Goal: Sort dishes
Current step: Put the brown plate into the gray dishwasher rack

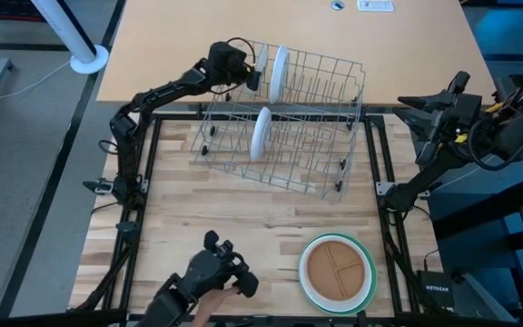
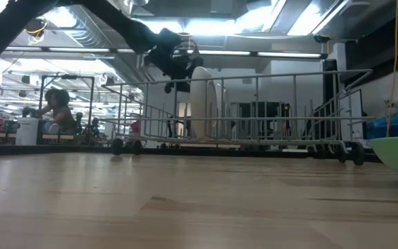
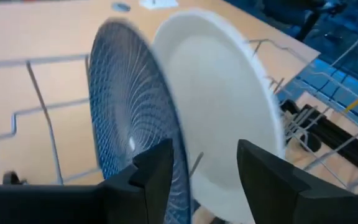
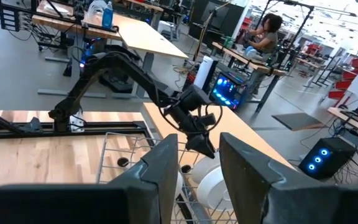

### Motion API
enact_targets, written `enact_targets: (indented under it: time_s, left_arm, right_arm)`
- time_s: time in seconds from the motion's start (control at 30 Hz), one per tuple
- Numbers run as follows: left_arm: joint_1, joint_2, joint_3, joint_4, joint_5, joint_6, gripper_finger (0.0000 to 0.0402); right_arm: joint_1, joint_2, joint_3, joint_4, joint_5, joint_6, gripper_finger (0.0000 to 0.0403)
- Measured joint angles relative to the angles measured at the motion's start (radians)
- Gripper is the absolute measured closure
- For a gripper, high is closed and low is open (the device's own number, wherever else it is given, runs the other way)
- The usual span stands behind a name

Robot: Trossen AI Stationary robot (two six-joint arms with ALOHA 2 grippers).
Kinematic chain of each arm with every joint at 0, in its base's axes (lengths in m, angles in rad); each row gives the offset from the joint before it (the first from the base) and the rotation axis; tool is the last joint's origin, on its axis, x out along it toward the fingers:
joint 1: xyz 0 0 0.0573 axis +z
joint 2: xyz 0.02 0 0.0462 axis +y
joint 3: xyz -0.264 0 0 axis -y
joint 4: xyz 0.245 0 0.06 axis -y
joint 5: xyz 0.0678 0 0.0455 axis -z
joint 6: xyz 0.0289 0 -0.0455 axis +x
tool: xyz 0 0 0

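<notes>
While our left tool (image 1: 254, 74) hovers spread beside a white plate (image 1: 280, 69) upright in the wire rack (image 1: 325, 136), another white plate (image 1: 261, 133) stands nearer. Our right tool (image 4: 197, 168) waits spread; a brown plate (image 1: 336, 270) lies on the green plate (image 1: 369, 289).

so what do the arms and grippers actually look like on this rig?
Both arms are dark, near-black, jointed links with black cables looped along them. The left gripper has two broad, flat, matte dark fingers with angular tips; the right gripper has the same. A yellow cable runs near the right arm. No markings visible.

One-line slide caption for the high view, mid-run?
Left gripper at a white plate standing in the wire rack; brown plate stacked on green plate.
</notes>
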Motion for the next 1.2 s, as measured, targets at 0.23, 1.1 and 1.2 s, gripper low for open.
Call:
enact_targets:
  time_s: [0.23, 1.1, 1.2]
  left_arm:
    - [-0.003, -0.094, 0.000, -0.005, 0.000, 0.088, 0.0233]
    - [-0.724, -0.246, -0.013, -0.397, 0.285, 0.453, 0.0233]
    - [-0.862, -0.246, -0.043, -0.344, 0.184, 0.480, 0.0233]
  right_arm:
    - [0.000, 0.000, 0.000, 0.000, 0.000, 0.000, 0.0278]
    - [0.000, 0.005, -0.482, 0.001, -0.454, 0.440, 0.0279]
    - [0.000, 0.007, -0.605, 0.003, -0.518, 0.617, 0.0279]
